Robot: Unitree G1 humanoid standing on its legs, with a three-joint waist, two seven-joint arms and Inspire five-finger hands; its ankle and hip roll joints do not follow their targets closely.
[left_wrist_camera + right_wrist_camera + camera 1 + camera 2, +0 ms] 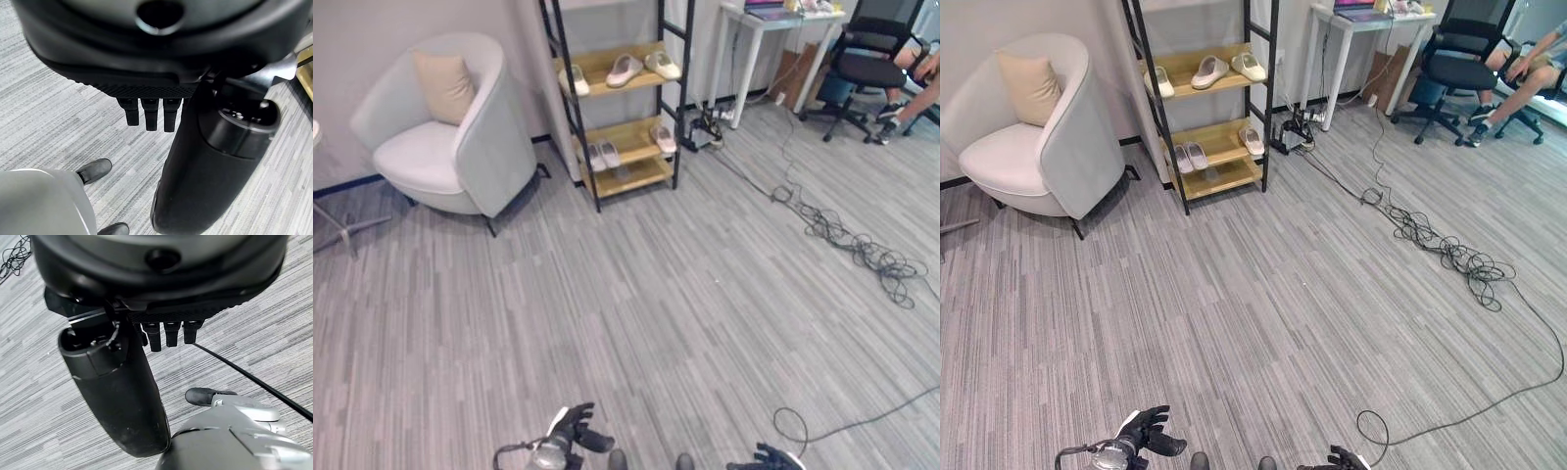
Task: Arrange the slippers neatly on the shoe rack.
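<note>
— Where are the slippers sitting?

— On the shoe rack at the top centre of the frame: three light slippers lying on its upper wooden shelf, a pair and a single one resting on the lower.

— And the hands?

— The left hand and right hand are hanging at the bottom edge, holding nothing, fingers relaxed and straight in both wrist views.
</note>
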